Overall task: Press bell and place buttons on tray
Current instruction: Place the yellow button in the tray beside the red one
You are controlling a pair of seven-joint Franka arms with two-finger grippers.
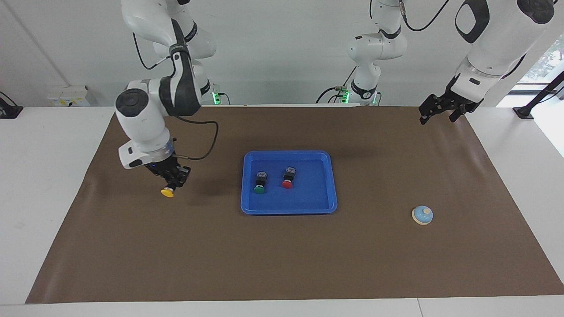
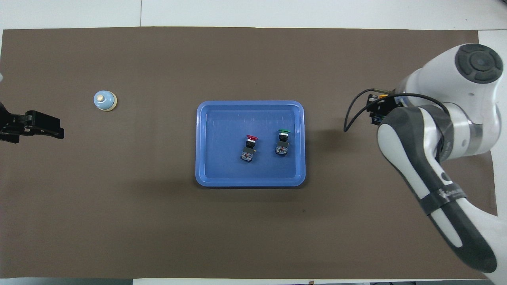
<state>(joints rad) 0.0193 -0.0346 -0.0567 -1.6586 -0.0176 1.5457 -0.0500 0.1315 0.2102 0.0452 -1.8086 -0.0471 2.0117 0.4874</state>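
**Two buttons in, the yellow one in hand**

We see the blue tray (image 1: 288, 207) at the middle of the brown mat (image 1: 282, 264), already carrying two of the buttons: the green button (image 1: 259, 189) and the red button (image 1: 287, 183) lie side by side in it, apart from each other, caps pointing away from the robots. The yellow button (image 1: 168, 192) is not there yet. It is toward the right arm's end of the desk (image 1: 39, 176), well apart from the tray, with the right gripper (image 1: 175, 182) clamped on its black body, jaws drawn in on it and the yellow cap showing just below. It is off the mat.

The bell (image 1: 422, 215) stands alone toward the left arm's end, farther from the robots than the tray, untouched by anything. The left gripper (image 1: 440, 110) waits up in the air over the mat's end, jaws wide and holding nothing.

We judge roughly two thirds of the placing done; carrying the yellow button to the tray remains. Whether the bell has been pressed, nothing here shows.
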